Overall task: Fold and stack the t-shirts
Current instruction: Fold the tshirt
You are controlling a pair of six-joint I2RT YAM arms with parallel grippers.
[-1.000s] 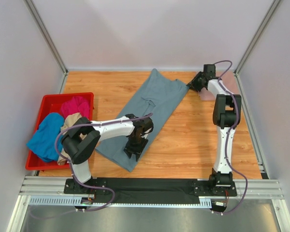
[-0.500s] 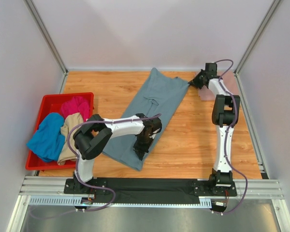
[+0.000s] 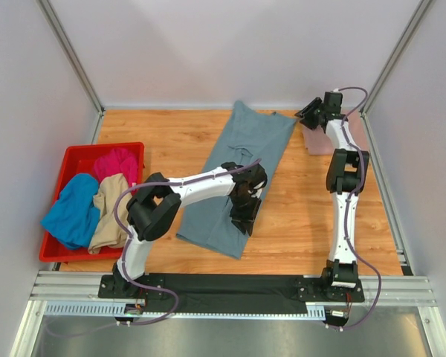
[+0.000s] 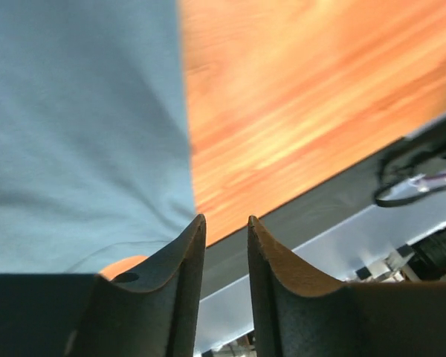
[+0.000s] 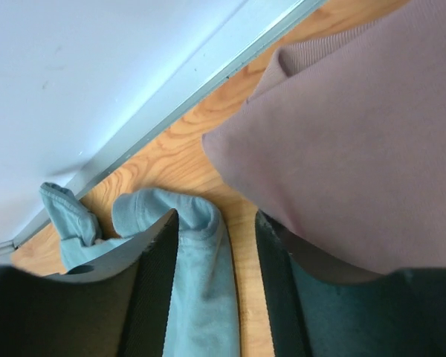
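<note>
While the grey shirt (image 3: pixel 245 145) lies flat on the counter (image 3: pixel 163 134), long axis near-to-far and slightly tilted, the left pincer (image 4: pixel 224 223) sits off its near right edge, barely parted, empty. Right pincer (image 5: pixel 215 214) is at its far right sleeve, half open, nothing pinched. Pink shirt (image 5: pixel 342 149) lies just right.

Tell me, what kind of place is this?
Probably a robot test booth, not a home: plain white walls box in a wooden table, the left arm and right arm are bolted to a metal rail, and a red bin holds crumpled t-shirts.
</note>
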